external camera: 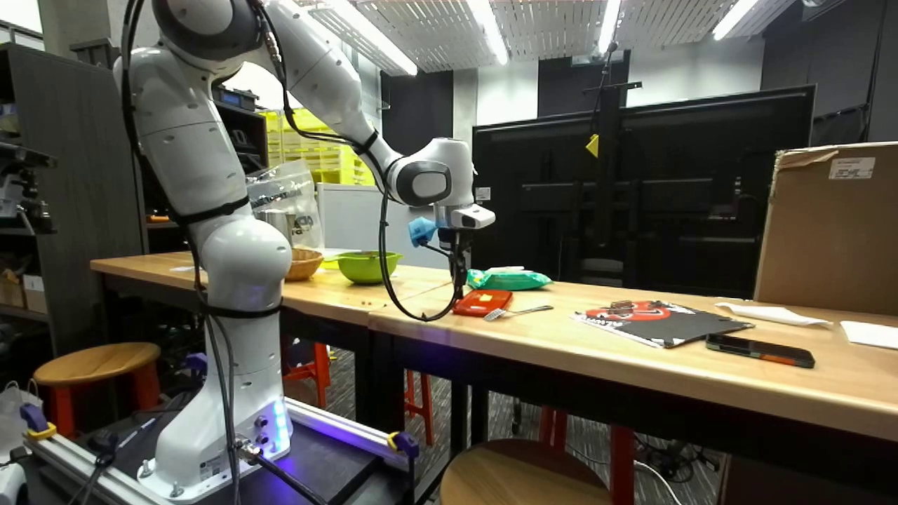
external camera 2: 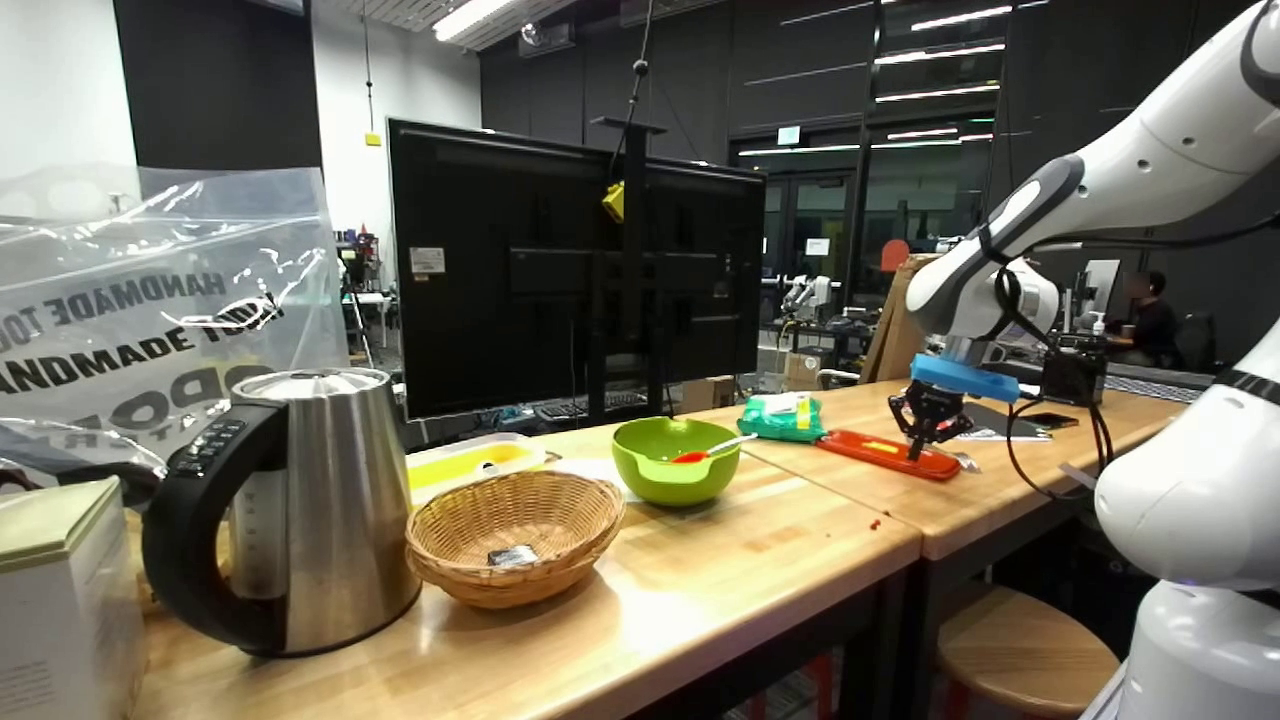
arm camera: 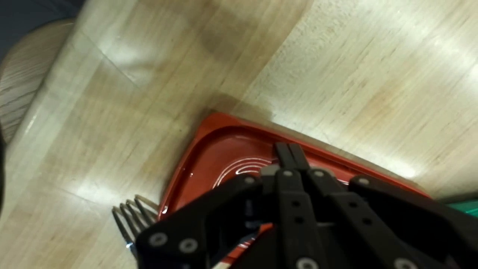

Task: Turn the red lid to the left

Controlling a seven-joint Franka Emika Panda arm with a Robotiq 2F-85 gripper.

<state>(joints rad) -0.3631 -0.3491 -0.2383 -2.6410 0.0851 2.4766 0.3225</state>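
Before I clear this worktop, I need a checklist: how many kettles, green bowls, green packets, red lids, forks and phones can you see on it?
Kettles: 1
Green bowls: 1
Green packets: 1
Red lids: 1
Forks: 1
Phones: 1
Total: 6

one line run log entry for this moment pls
task: turn red lid left | gripper: shut, over lid, contact unclear | fork: beside one short end | green packet: by opposite end | turn: unconfirmed
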